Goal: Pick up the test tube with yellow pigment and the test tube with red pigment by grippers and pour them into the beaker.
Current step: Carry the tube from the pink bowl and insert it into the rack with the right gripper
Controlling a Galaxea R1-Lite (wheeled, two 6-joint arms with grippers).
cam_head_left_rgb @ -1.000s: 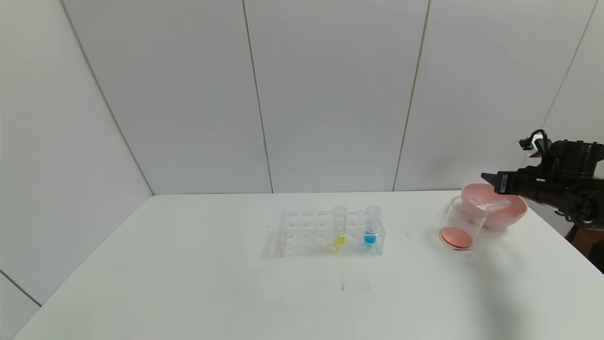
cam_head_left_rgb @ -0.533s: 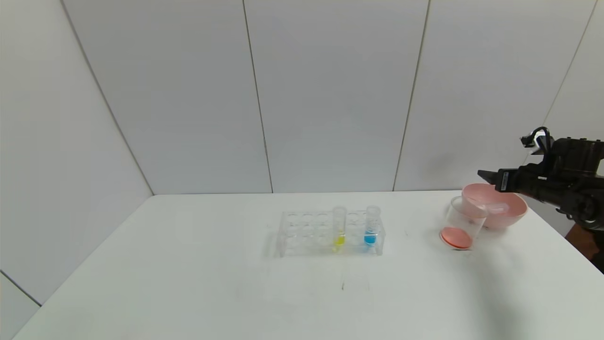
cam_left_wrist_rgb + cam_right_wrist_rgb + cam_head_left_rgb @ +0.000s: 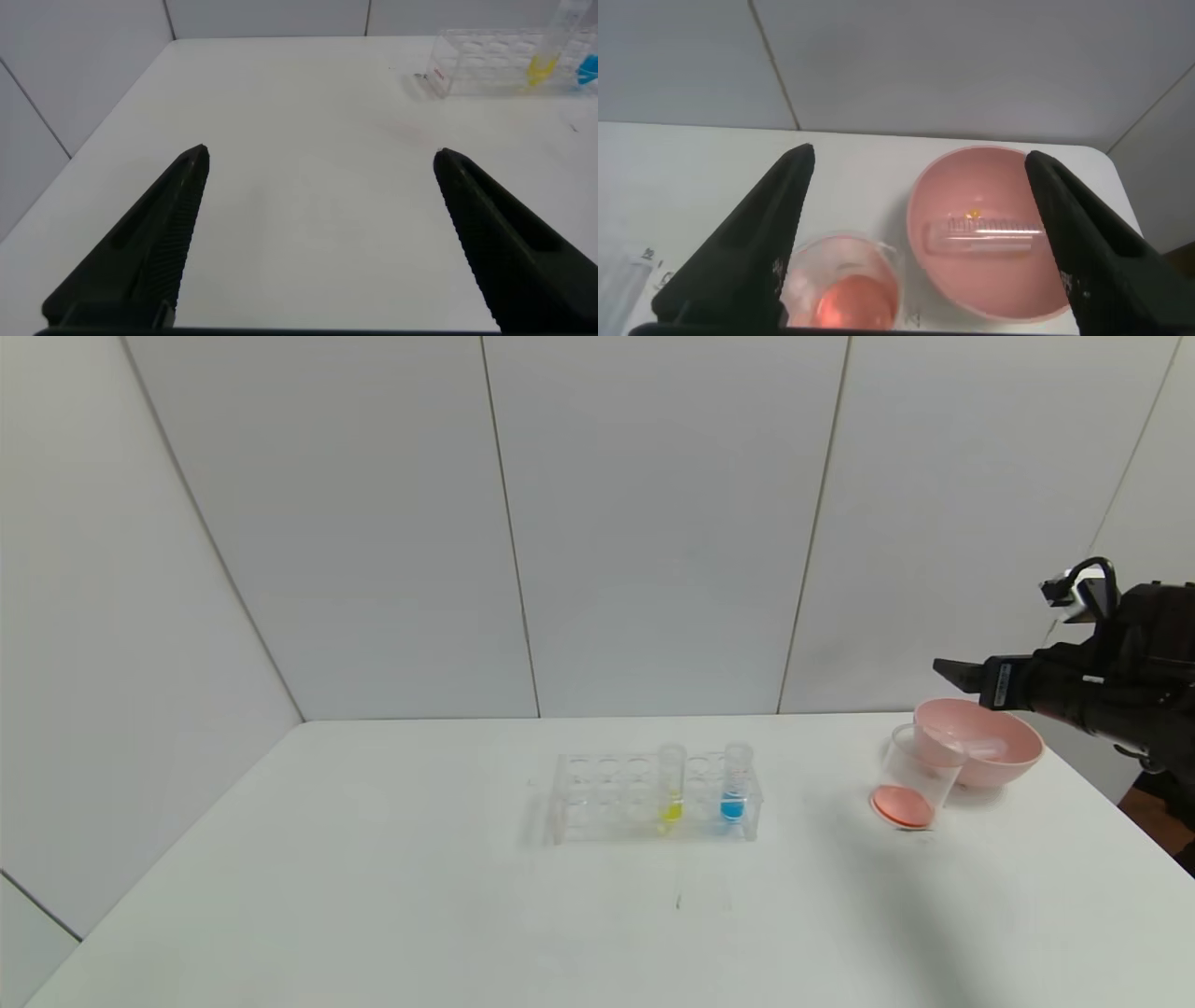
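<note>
The test tube with yellow pigment stands upright in the clear rack at mid-table; it also shows in the left wrist view. The test tube with red pigment lies on its side in the pink bowl, holding only an orange trace. The beaker stands just left of the bowl with orange-red liquid at its bottom. My right gripper hovers open and empty above the bowl and beaker. My left gripper is open and empty over bare table, far from the rack.
A blue-liquid tube stands in the rack, right of the yellow one. The pink bowl sits near the table's far right corner. White walls close the back and left side.
My right gripper has risen and drifted slightly left, away from the bowl, staying open. The tube stays lying in the bowl. Nothing else has moved.
</note>
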